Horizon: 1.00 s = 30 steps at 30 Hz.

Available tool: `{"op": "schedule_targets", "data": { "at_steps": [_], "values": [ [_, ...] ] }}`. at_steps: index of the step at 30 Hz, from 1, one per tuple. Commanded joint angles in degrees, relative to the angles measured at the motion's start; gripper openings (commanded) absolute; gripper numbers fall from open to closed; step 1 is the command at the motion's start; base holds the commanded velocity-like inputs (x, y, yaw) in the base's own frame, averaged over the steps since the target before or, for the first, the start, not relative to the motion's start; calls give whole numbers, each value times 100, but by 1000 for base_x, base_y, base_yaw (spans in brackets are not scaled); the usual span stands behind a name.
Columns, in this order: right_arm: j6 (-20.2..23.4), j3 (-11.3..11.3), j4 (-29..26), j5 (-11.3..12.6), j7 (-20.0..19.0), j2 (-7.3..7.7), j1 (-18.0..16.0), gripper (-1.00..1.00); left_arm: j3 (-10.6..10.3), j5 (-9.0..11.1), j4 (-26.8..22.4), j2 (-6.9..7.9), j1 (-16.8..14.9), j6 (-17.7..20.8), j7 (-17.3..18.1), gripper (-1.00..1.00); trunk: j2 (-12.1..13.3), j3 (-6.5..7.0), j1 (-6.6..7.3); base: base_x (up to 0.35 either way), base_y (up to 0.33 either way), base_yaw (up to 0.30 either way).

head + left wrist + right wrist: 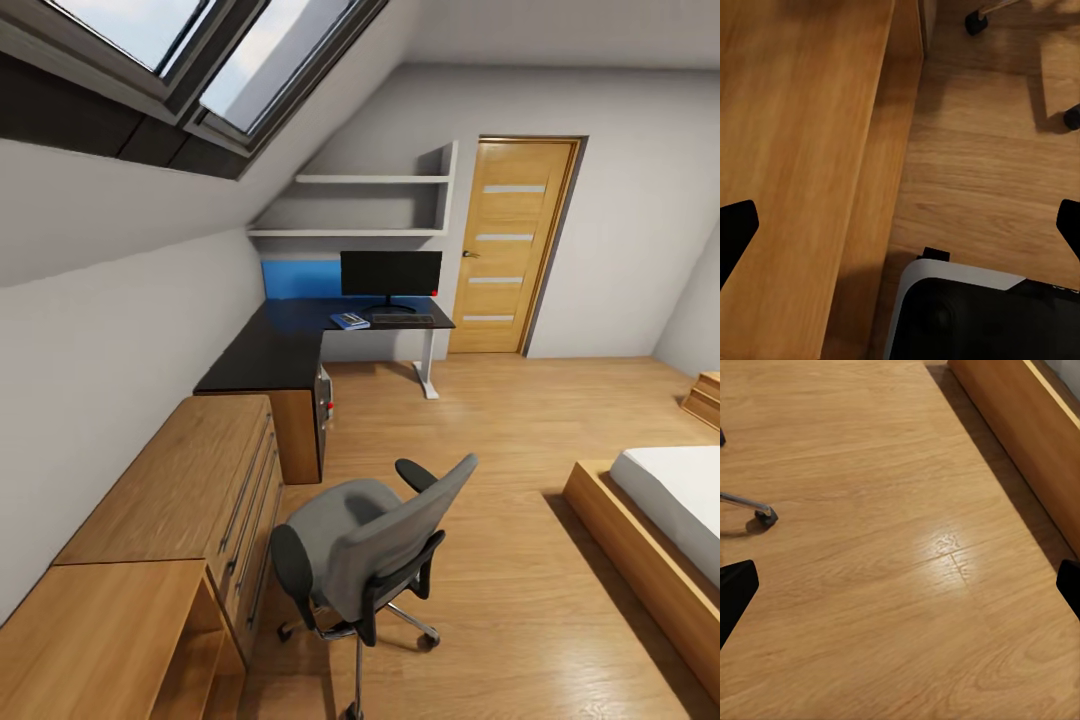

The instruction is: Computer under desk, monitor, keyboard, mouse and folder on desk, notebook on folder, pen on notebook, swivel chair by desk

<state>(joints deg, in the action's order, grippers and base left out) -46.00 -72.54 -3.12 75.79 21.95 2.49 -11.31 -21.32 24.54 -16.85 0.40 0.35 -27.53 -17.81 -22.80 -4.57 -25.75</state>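
Your swivel chair [365, 545] stands on the wooden floor [500, 430] well short of the table [290, 345], where monitor [390, 275], keyboard [403, 320] and folder [349, 320] sit; both end effectors gape wide.

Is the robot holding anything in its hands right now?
No, nothing. The left gripper and the right gripper are both open, with nothing between their fingertips.

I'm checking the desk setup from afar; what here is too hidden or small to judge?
- Head view: the pen and notebook, too small to separate from the folder.
- Head view: the mouse, not discernible beside the keyboard.
- Head view: the computer, mostly hidden by the desk.
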Motion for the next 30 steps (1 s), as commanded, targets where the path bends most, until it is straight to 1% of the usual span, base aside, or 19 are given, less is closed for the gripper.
{"op": "schedule_targets", "data": {
  "at_steps": [1,20,21,23,24,26,30],
  "values": [
    [-2,-49,-18,15,55,6,-2,100,-48,25,-12,4,0,-7,-48,100,-11,-11,-4,0,9,0],
    [3,-38,-14,23,55,6,-2,100,-48,19,-30,9,0,-39,-53,100,-11,-11,-4,0,2,0],
    [0,-33,-13,23,55,6,-2,100,-35,63,-62,-69,0,-5,-91,100,-52,-29,-26,0,0,0],
    [0,-35,-13,23,55,6,-2,100,-28,97,-63,-102,0,-2,-91,100,-132,-65,-69,0,0,0],
    [2,-39,-13,23,55,6,-2,100,-24,167,-64,-131,0,1,-91,100,-172,-83,-91,0,0,0],
    [1,-40,-13,23,55,6,-2,100,-23,204,-64,-134,0,1,-85,100,-252,-119,-135,0,0,0],
    [3,-40,-13,23,55,6,-2,100,-22,233,-64,-148,0,-14,-89,100,-252,-119,-135,0,0,0]
  ]
}}
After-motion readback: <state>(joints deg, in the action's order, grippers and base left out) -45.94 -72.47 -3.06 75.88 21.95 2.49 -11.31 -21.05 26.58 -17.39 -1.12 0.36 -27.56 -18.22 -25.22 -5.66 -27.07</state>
